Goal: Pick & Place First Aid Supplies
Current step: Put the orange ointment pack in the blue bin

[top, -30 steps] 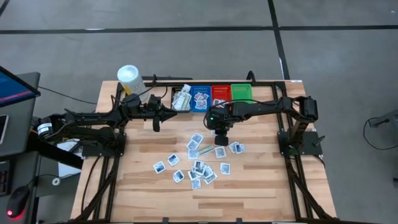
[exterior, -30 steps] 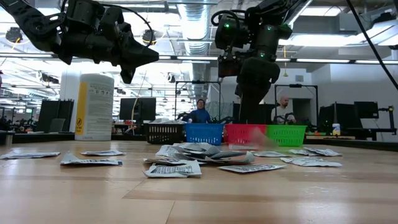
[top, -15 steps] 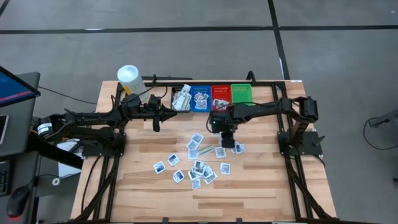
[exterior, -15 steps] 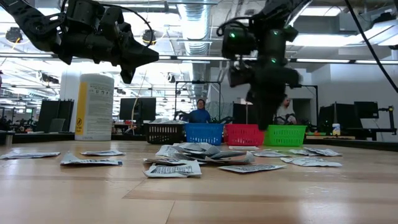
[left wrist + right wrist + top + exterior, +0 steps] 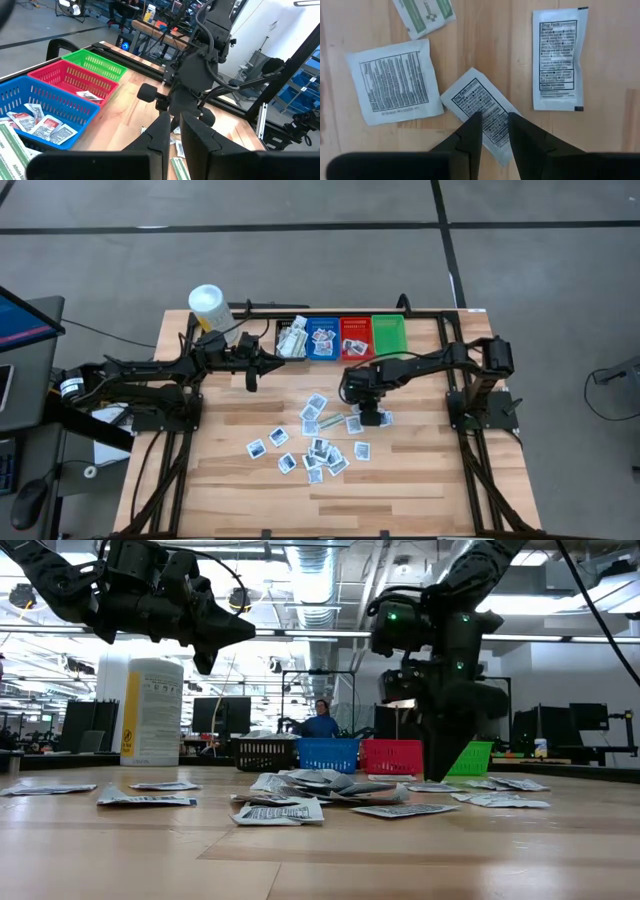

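Several small white first aid packets (image 5: pixel 318 442) lie scattered flat on the wooden table's middle. My right gripper (image 5: pixel 372 414) points down over the right side of this scatter. In the right wrist view it (image 5: pixel 494 125) is open, its fingertips low over one white packet with black print (image 5: pixel 470 102) that lies flat on the wood. Three more packets (image 5: pixel 395 80) (image 5: pixel 558 57) lie beside it. My left gripper (image 5: pixel 175 132) hangs level above the table's far left (image 5: pixel 250 375), shut on nothing. My right gripper comes at the printed packet's middle (image 5: pixel 492 112) from above, pointing down, one fingertip (image 5: pixel 474 122) on each side of its centre. The packet lies flat on the table. Whether the fingertips touch it I cannot tell.
Along the far edge stand a black bin (image 5: pixel 292 338), a blue bin (image 5: pixel 322 337), a red bin (image 5: pixel 356 335) and a green bin (image 5: pixel 390 330); the first three hold packets. A white tub with a yellow label (image 5: pixel 207 305) stands at the far left corner. Bare wood lies near the front edge.
My right gripper has gone from above the table in front of the red bin toward the table's near edge and a little to the right, and has come down to just above the scattered packets. My left arm has kept still.
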